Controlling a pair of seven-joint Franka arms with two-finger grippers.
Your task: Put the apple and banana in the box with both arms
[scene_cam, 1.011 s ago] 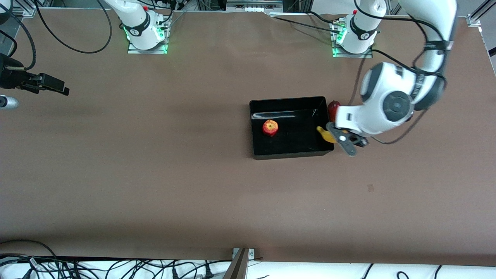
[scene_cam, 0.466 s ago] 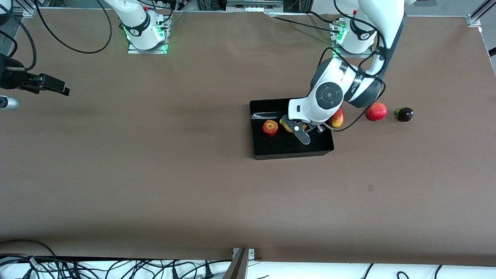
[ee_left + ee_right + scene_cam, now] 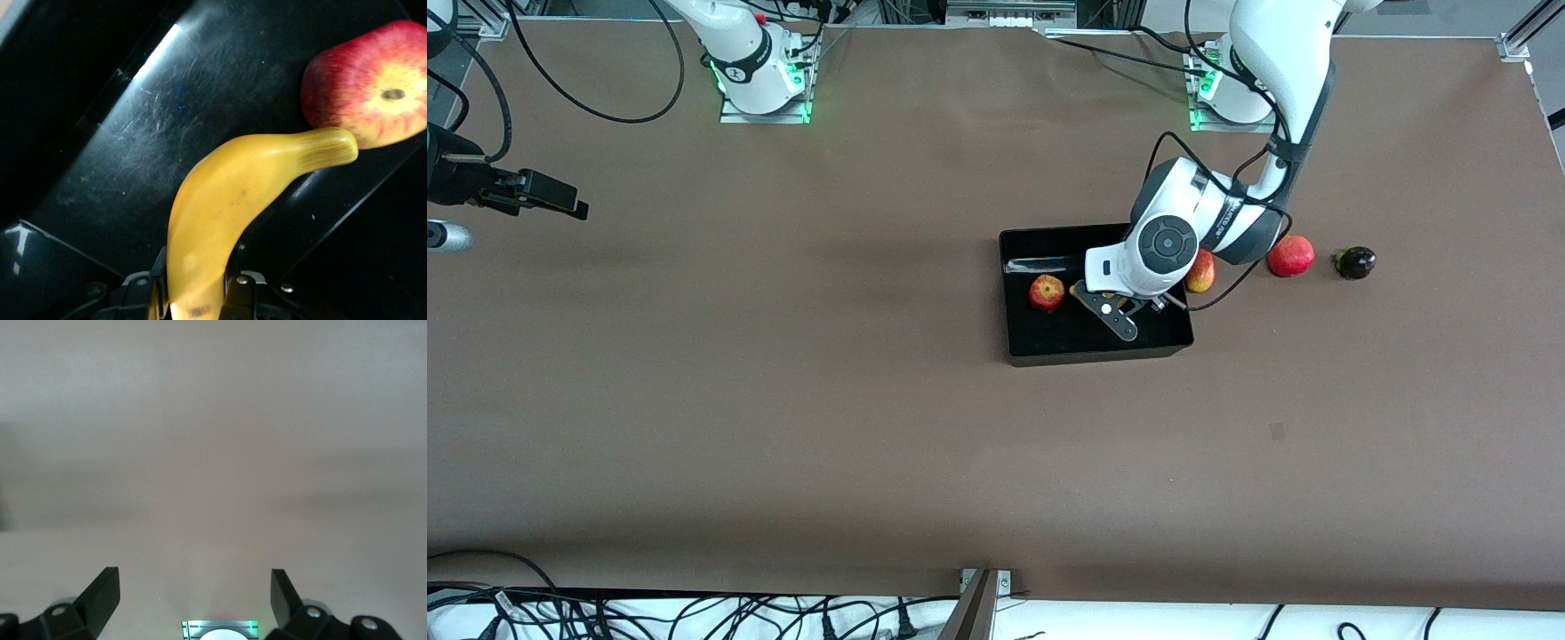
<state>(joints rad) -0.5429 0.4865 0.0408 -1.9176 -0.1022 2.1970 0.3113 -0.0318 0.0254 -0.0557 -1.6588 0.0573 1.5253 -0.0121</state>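
Note:
The black box (image 3: 1094, 356) sits mid-table toward the left arm's end. The small red apple with yellow patches (image 3: 1047, 292) lies in it. My left gripper (image 3: 1107, 307) is low inside the box beside the apple, shut on the yellow banana (image 3: 227, 213). In the left wrist view the gripper (image 3: 193, 290) grips the banana's thick part, and its tip reaches the apple (image 3: 373, 87) over the glossy box floor (image 3: 133, 133). The left wrist hides most of the banana in the front view. My right gripper (image 3: 560, 200) is open and empty (image 3: 193, 577), waiting over bare table at the right arm's end.
An elongated red-and-yellow fruit (image 3: 1200, 271) lies just outside the box wall toward the left arm's end. A plain red round fruit (image 3: 1290, 256) and a dark purple fruit (image 3: 1356, 262) lie farther along that way. Cables hang from the left arm.
My left gripper has carried the banana from the box's wall at the left arm's end inward over the box floor, up to the apple, and lower. The right arm has not moved.

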